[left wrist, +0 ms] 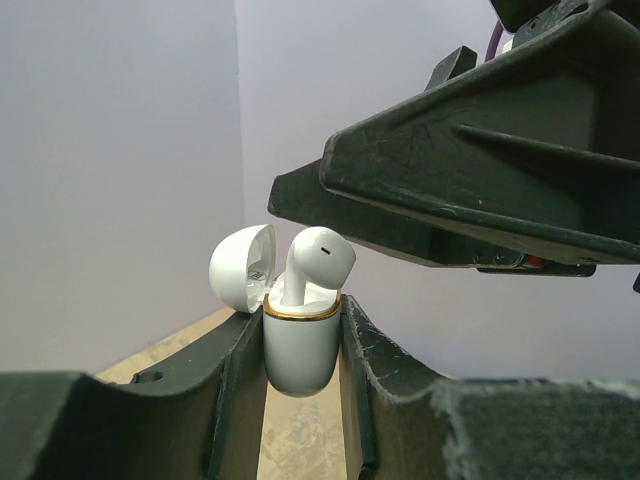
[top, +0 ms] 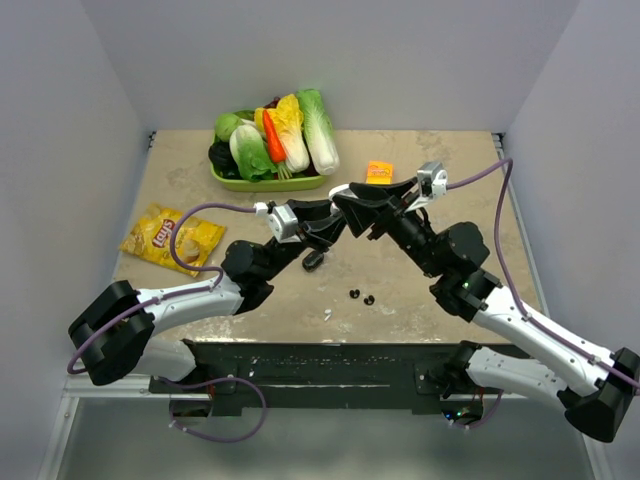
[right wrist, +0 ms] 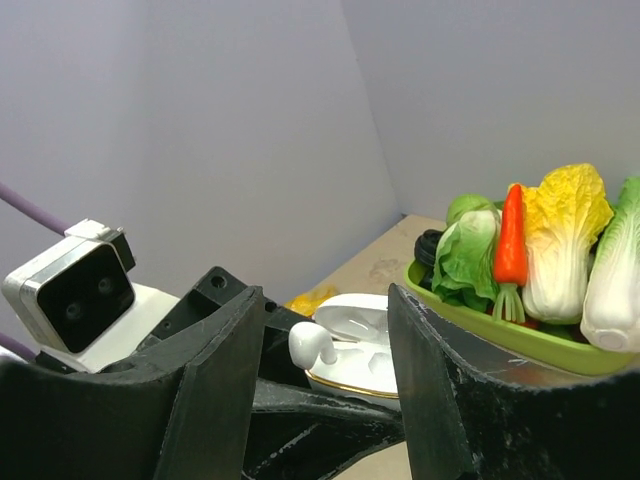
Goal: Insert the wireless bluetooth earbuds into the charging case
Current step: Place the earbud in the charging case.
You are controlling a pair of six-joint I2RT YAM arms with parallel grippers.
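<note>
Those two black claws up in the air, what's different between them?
The left gripper is shut on the white case, holding it upright with its lid open; the right gripper holds nothing. The left gripper's fingers press the case's sides; the right gripper's stand apart, with the earbud that sticks up from the case between them. Both are black, two-fingered and raised above the table.

Back wall [top: 330, 60]: plain, matte, pale grey-lilac on my overhead feed.
Left wall [top: 50, 150]: same finish, running down to the table's edge.
Right wall [top: 590, 130]: same finish (a shade brighter from where I watch).
Tabletop [top: 180, 170]: beige, marbled stone pattern, pale trim along its sides.
Light: even and diffuse, with soft shadows.
Floor: I cannot make it out.
</note>
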